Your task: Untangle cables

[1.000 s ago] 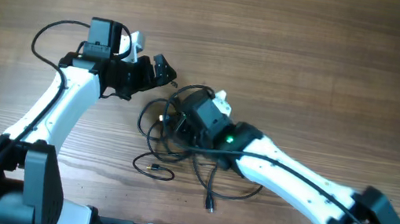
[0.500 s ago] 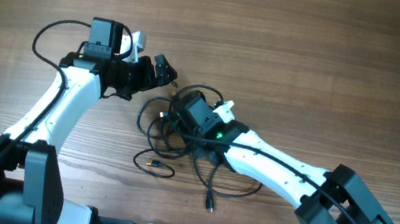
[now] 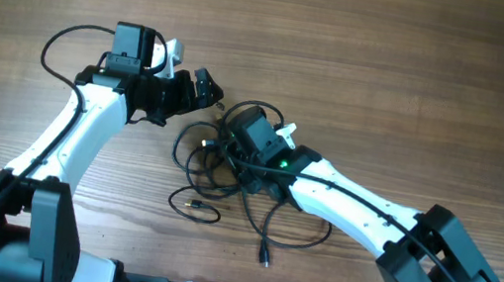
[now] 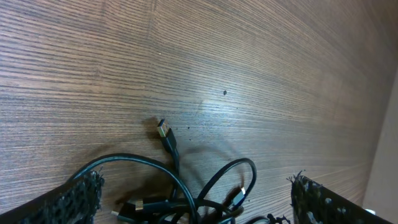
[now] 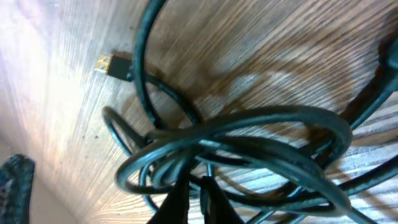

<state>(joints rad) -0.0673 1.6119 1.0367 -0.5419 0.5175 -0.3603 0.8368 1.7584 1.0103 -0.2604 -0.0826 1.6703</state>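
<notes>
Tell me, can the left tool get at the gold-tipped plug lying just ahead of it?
Probably yes. The left tool is open, and the plug lies alone on bare table ahead of it, with nothing over it. Only its own cord runs back into the bunched cables under the tool.

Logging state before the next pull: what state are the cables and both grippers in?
cables: tangled in one bunch on the table, several plug ends free.
left gripper: open, empty, beside the bunch.
right gripper: apparently shut on a strand inside the bunch.
</notes>
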